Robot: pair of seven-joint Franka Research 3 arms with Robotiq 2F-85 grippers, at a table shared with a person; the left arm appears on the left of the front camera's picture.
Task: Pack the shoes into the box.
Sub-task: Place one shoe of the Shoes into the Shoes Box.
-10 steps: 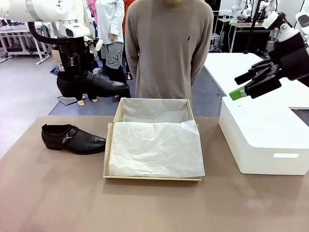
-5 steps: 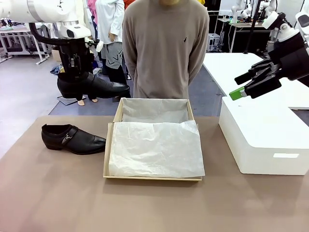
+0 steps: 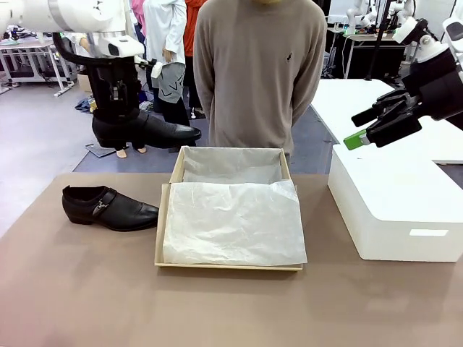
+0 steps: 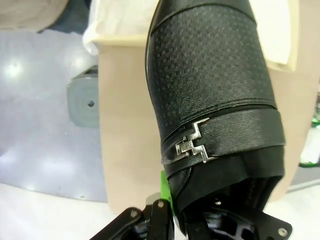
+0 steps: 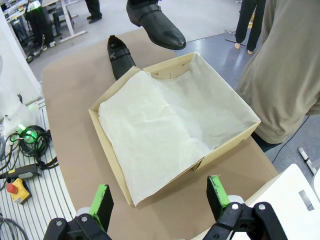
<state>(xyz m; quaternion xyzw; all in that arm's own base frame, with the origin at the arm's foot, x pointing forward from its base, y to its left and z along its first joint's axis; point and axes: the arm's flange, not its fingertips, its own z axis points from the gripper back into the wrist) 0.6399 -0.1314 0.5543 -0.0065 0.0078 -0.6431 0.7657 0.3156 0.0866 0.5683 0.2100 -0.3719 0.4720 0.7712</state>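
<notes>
Our left gripper (image 3: 117,108) is clamped on the heel end of one shoe (image 3: 148,131), holding it in the air above the table. How deep the fingers bite is hidden, so it may swing toe-down. Our right gripper (image 3: 354,129) hangs spread above the white box (image 3: 405,202). The other shoe (image 3: 108,208) lies near the table's left edge, just beside the box (image 3: 228,267), whose loose tissue could snag a toe. A person (image 3: 257,72) crowds the far edge.

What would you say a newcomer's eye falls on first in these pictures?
A glossy black leather dress shoe hangs in the air at far left, held by the left gripper. Its twin lies on the table left of the open tan cardboard shoebox lined with white tissue paper.
</notes>
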